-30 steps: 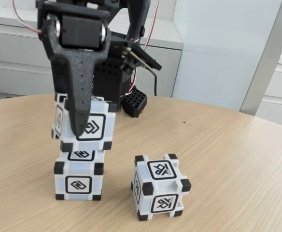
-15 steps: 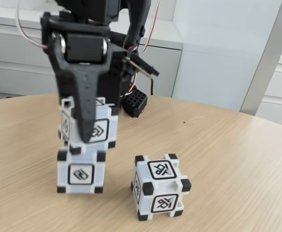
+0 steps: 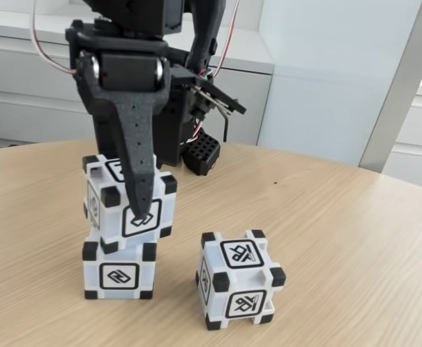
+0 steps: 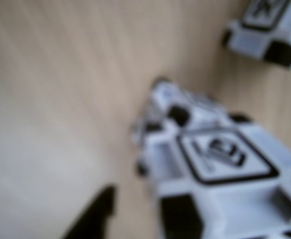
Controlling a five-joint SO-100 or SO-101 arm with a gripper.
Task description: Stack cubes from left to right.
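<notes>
Clearly mid-placement in the fixed view: gripper (image 3: 142,217) open around the upper cube (image 3: 129,204), front finger (image 3: 140,170) running down its near face to the glyph, far finger hidden behind. Upper cube resting, or all but resting, on the lower cube (image 3: 118,270) at the left of the table (image 3: 341,238), yet tilted and twisted: left side higher, near right corner overhanging the lower cube's right edge. Cannot tell whether the two top and bottom faces meet flat.

Judged as the release step of the first stack, about half of the task done. Turning point for the coming move: upper cube directly under the wrist, offset slightly right and rotated against the one beneath, so a small squaring-up to the left looks wanted before moving away. Otherwise a risk of sliding off towards the third cube (image 3: 239,279), standing alone near the stack's right side, apart from it, upright.

Open room: bare wood all around right and front; arm base (image 3: 169,123) close behind the stack, so little clearance rearward. Straight upward looks the cleanest way out.

Wrist view badly blurred: upper cube (image 4: 220,169) close below, third cube (image 4: 270,27) at upper right, pale wood elsewhere
</notes>
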